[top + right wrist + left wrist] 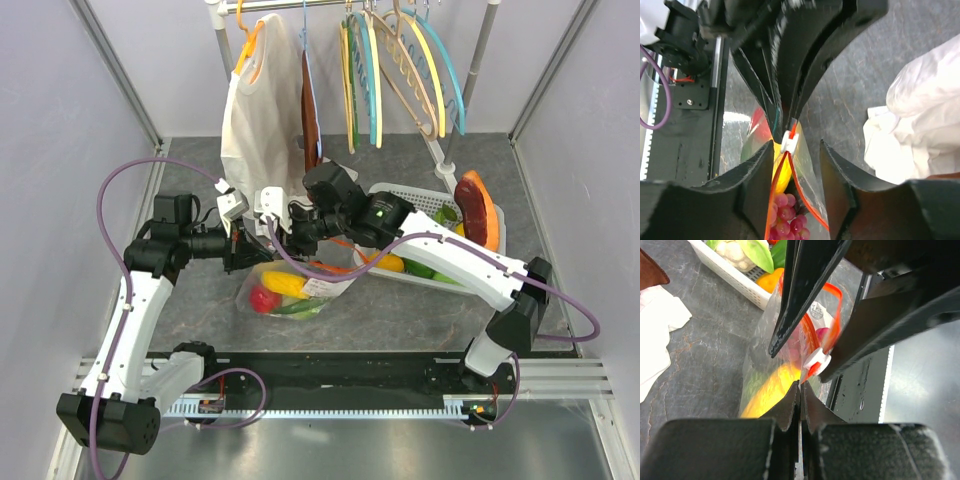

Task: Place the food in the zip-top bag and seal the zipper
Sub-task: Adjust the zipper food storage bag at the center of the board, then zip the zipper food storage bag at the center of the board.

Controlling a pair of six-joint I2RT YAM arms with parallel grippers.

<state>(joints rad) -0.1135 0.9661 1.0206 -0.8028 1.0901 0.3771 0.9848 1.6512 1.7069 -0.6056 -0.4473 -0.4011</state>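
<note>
The left gripper [800, 399] has its fingers pressed flat together, pinching the end of the thin orange-red plastic zipper [838, 305] at a corner of the clear crinkly zip-top bag [760, 340]. It looks like an anchor, keeping the strip taut for a pull. Right past that pinch sits the small white plastic slider [790, 141]. The right gripper [796, 150] straddles it with jaws half spread, not clamped on anything. Beyond the slider the two tracks fork apart, so the mouth looks unsealed. The zipper's long axis points from the left pinch toward the right wrist. The bag sags below both hands onto the dark grey marbled table [705, 355], with the glossy toy food inside: a yellow oblong piece [283, 283], a red round one [263, 298] and a green one [300, 307].
</note>
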